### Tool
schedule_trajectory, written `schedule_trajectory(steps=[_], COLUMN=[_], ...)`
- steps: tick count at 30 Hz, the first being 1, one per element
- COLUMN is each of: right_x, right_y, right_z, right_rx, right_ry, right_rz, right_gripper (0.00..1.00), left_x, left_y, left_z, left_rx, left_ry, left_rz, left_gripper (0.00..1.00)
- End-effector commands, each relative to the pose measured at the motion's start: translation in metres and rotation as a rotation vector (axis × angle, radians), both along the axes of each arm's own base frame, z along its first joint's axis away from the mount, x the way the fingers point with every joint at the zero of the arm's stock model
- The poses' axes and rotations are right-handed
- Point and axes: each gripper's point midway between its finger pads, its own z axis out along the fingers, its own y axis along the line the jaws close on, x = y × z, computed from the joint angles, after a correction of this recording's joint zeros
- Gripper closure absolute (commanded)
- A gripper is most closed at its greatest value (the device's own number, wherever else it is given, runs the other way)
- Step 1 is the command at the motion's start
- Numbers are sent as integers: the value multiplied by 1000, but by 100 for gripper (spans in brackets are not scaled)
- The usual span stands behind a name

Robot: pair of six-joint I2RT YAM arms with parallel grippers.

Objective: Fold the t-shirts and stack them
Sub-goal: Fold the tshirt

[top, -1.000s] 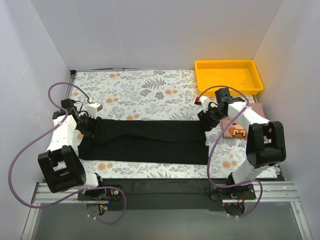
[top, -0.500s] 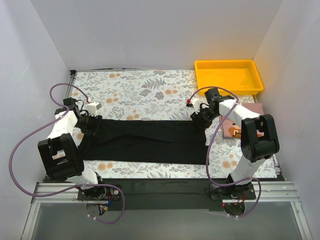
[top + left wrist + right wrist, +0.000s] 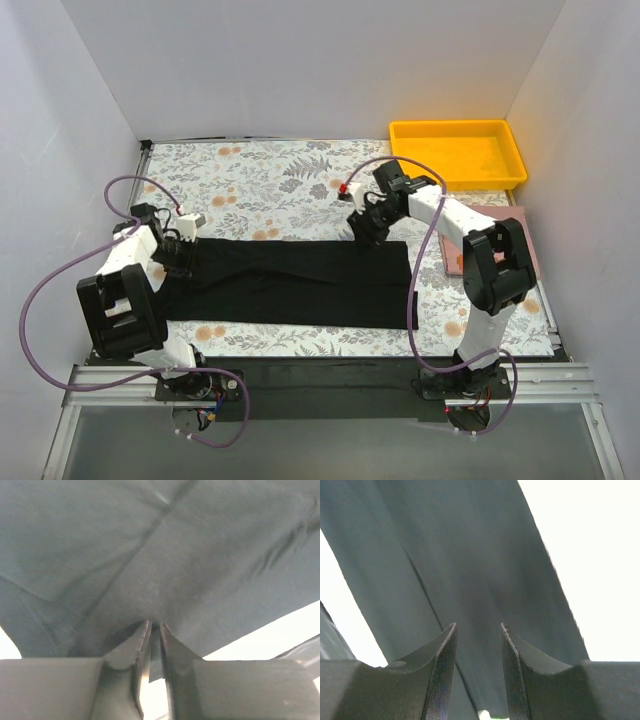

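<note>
Black t-shirt point(image 3: 290, 282) lies folded in a long band across the floral tablecloth point(image 3: 270, 180), with white walls point(image 3: 300, 60) on 3 sides.
Left gripper point(image 3: 154, 624) is nipped almost closed on a pucker at the shirt's left end. Right gripper point(image 3: 477, 626) stands parted over its far right corner, with nothing between the jaws. Yellow tray point(image 3: 397, 150) sits far right, and the right arm largely hides a pinkish folded t-shirt near it.

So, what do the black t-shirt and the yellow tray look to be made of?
The black t-shirt: soft matte knit fabric, possibly cotton; it creases and shows stitched seams close up. The yellow tray: probably moulded plastic, smooth, evenly coloured, with a rounded rim.
</note>
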Motion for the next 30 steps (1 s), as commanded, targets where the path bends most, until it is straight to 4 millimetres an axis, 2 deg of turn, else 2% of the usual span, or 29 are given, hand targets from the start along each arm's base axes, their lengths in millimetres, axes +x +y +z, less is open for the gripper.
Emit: schedule_trajectory(steps=[1,2,3,5,8,9,10,12,13,15,18,19,21,22,23,30], right_x=[2,4,4,6,5,5,5,5,6,2,4,4,6,7,9,9], right_y=[62,73,94,120,163,174,192,210,226,243,267,274,286,290,294,324], right_z=[32,37,48,48,52,55,57,60,61,61,57,49,49,40,39,27], right_rx=[148,167,202,238,282,293,312,332,355,368,387,386,389,381,384,404], right_ry=[7,6,-8,20,42,42,41,67,53,59,27,28,5,16,11,-14], right_rz=[61,70,99,96,111,113,127,105,114,107,85,84,76,65,59,49], right_gripper=[54,54,54,54,53,53,51,49,47,46,43,42,42,42,42,41], left_x=[-20,-27,-33,-50,-59,-60,-60,-53,-50,-36,-13,-9,-3,-3,-2,-2], left_y=[-11,-11,-11,-15,-21,-23,-24,-29,-30,-27,-10,-5,7,11,18,28], left_z=[11,8,7,0,2,4,7,17,22,38,59,62,61,58,56,41], left_rx=[-20,-18,-7,-14,-33,-42,-48,-86,-101,-125,-126,-130,-113,-100,-93,-99], left_ry=[-40,-22,-24,9,9,6,-2,-30,-49,-107,-198,-189,-166,-140,-134,-39], left_rz=[-76,-79,-106,-144,-152,-154,-147,-101,-86,3,106,150,203,236,264,344], left_gripper=[93,95,96,96,93,91,85,77,73,68,65,64,63,62,62,57])
